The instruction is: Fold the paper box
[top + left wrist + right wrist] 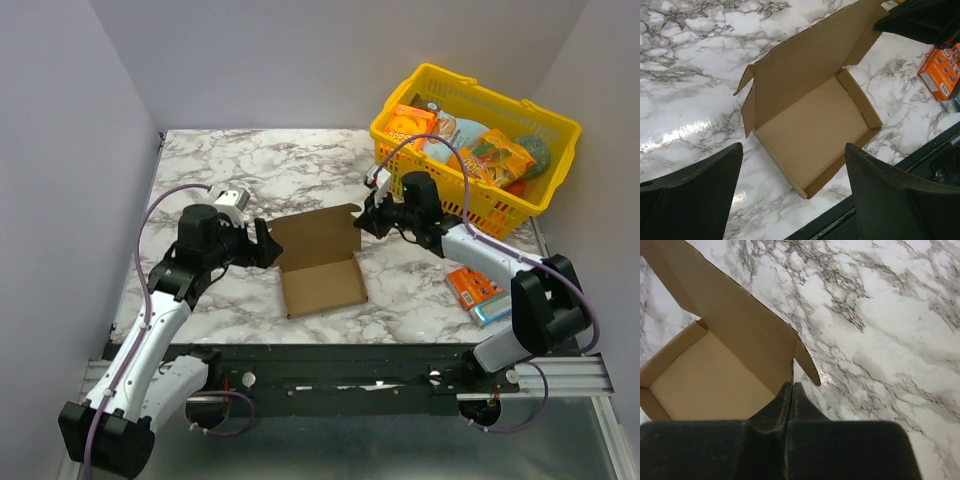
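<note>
The paper box (pixel 322 270) lies open in the middle of the marble table, its tray part flat and its brown lid (pixel 810 60) raised at the back. My right gripper (pixel 362 222) is at the lid's right end. In the right wrist view the black fingers (pixel 782 400) are pressed together with the lid's thin side edge (pixel 792 365) running between them, so the right gripper (pixel 792 386) is shut on the paper box (pixel 715 375). My left gripper (pixel 265 245) stands wide open just left of the box, and in its own view the left gripper (pixel 794 145) frames the tray's near corner without touching it.
A yellow basket (pixel 545 190) full of snack packs stands at the back right. Small orange boxes (pixel 472 288) lie on the table right of the paper box, under the right arm, and show as orange boxes (pixel 940 75) in the left wrist view. A black rail (pixel 330 355) borders the near edge.
</note>
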